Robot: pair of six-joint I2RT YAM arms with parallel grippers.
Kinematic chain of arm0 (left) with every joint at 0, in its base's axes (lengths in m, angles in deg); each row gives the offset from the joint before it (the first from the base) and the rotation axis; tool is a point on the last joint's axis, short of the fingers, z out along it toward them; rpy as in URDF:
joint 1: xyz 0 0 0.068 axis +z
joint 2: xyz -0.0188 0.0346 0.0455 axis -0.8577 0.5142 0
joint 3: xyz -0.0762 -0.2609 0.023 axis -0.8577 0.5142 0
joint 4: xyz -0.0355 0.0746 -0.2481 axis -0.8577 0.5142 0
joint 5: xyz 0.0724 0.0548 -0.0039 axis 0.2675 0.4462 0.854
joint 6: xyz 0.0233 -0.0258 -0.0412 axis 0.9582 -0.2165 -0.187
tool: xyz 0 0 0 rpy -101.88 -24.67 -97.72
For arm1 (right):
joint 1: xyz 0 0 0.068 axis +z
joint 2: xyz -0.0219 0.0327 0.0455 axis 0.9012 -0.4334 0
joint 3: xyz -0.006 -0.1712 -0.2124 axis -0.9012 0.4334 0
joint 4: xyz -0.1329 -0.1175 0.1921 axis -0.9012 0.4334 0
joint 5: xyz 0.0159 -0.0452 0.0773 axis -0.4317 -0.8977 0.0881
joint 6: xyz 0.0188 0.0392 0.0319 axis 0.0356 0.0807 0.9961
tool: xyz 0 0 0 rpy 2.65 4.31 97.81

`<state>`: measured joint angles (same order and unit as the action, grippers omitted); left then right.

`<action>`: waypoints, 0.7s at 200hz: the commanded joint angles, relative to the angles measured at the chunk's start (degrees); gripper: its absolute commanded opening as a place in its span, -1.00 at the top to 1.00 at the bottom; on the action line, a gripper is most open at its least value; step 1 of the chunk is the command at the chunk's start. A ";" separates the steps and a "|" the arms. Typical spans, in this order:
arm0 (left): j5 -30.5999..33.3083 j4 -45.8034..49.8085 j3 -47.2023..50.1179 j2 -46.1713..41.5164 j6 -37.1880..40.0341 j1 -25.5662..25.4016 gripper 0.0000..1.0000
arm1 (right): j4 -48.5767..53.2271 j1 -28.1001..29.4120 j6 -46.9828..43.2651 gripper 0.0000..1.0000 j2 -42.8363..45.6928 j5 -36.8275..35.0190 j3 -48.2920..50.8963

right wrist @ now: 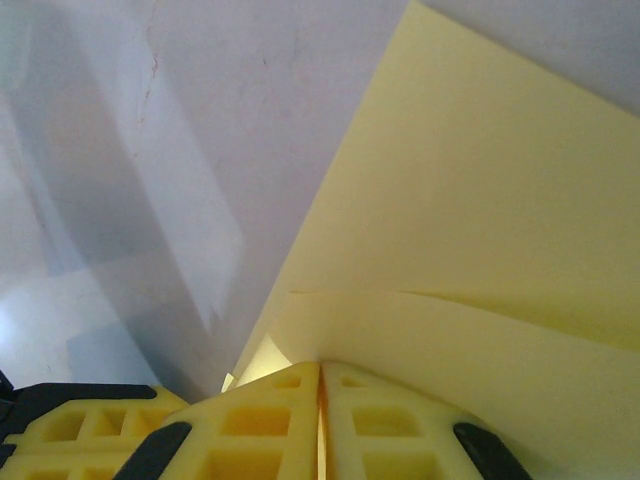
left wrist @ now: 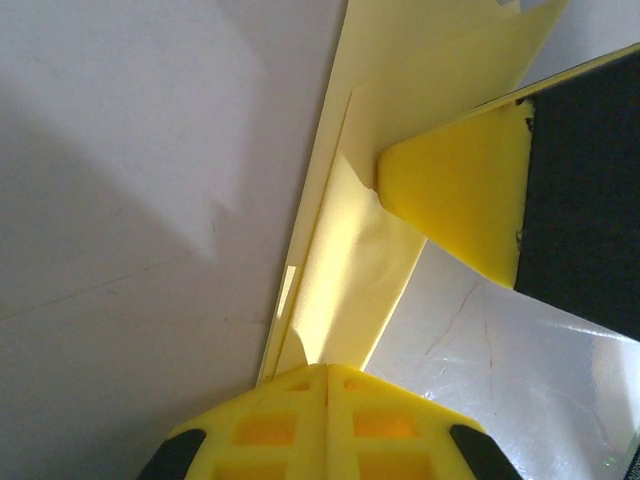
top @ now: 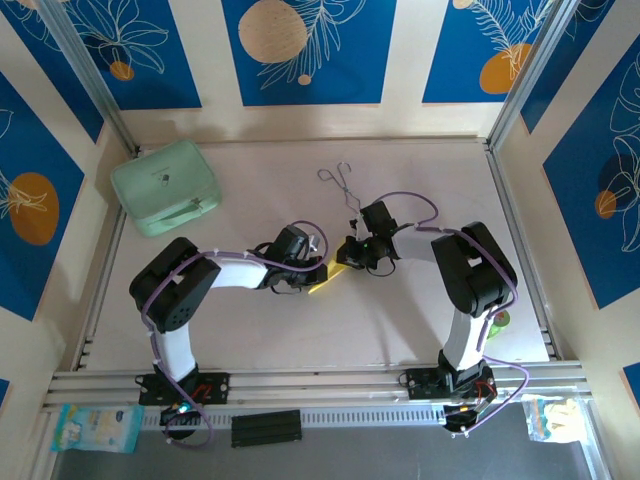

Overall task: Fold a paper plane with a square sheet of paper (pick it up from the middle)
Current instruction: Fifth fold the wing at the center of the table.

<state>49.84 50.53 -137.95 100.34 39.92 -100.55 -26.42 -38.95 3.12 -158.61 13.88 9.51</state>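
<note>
Yellow paper (top: 330, 278), already folded into a narrow creased wedge, is mid-tabletop (top: 400, 330) between the two arms. The left gripper (top: 316, 268) has its jaws pinched tight on one end, and the right gripper (top: 348, 260) has its jaws slightly open at the other edge. A mint-green case (top: 165, 187) sits back left, with thin metal tongs (top: 340, 182) to its right.

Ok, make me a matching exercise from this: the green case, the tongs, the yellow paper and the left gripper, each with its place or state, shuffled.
1 mint-green case
2 metal tongs
3 yellow paper
4 left gripper

A shut on a paper edge
B far left of the table
C folded, mid-table
D lying loose, far centre

Pairs: 1-B, 2-D, 3-C, 4-A.
</note>
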 commanded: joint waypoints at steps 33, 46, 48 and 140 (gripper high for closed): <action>1.97 3.96 0.34 -1.07 0.44 0.32 0.93 | 2.74 -0.19 -1.47 0.80 -3.50 -0.91 -1.16; 0.22 1.80 -0.22 -1.45 0.94 0.28 0.91 | 3.96 -0.07 -1.62 0.80 -4.03 -1.55 -1.44; -0.06 1.43 -0.32 -1.52 1.02 0.32 0.90 | 4.13 -0.06 -1.60 0.80 -4.15 -1.65 -1.50; 0.20 -1.18 -4.90 4.79 0.67 0.36 0.90 | 2.59 0.46 -0.82 0.85 -4.12 0.89 -1.00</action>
<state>49.06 47.84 -142.15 103.01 39.96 -100.53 -26.42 -38.93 2.60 -160.29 14.90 7.81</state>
